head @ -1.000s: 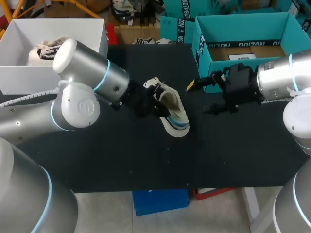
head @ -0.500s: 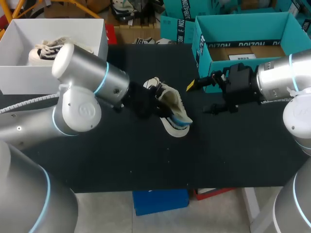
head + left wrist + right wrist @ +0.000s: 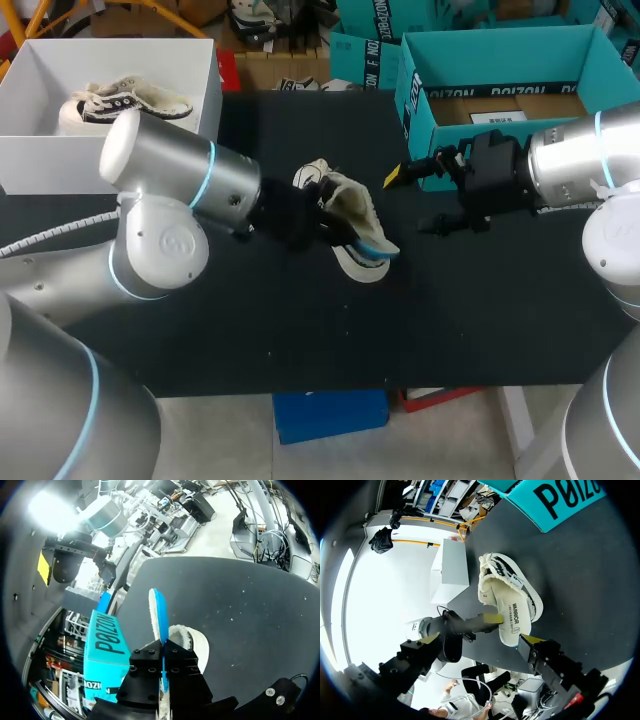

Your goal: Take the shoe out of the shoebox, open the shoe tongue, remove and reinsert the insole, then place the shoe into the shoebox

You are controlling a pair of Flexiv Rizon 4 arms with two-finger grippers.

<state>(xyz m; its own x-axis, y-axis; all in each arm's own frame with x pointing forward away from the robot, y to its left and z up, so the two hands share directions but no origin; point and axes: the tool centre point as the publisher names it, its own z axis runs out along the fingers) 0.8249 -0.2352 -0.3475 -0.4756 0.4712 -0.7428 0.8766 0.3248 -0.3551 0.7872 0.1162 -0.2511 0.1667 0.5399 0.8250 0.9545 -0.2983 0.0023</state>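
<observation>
A cream shoe (image 3: 352,215) with cream laces stands upright mid-table. Its insole (image 3: 378,248), white on top and blue underneath, sticks partly out of the heel opening. My left gripper (image 3: 322,215) comes in from the left and is shut on the insole's edge. In the left wrist view the insole (image 3: 157,612) stands edge-on ahead of the closed fingers (image 3: 161,650), beside the shoe's heel collar (image 3: 195,640). My right gripper (image 3: 412,203) hangs open to the right of the shoe, holding nothing. In its own view the shoe (image 3: 507,587) and insole heel (image 3: 512,625) lie ahead of the open right gripper (image 3: 481,639).
A white shoebox (image 3: 40,165) at the back left holds a second shoe (image 3: 110,100). A teal shoebox (image 3: 420,110) stands at the back right, just behind my right gripper. The black table (image 3: 300,330) has free room toward its front edge.
The left gripper has turned a little and drawn the insole's blue edge farther out of the shoe to the right. The right arm has not moved.
</observation>
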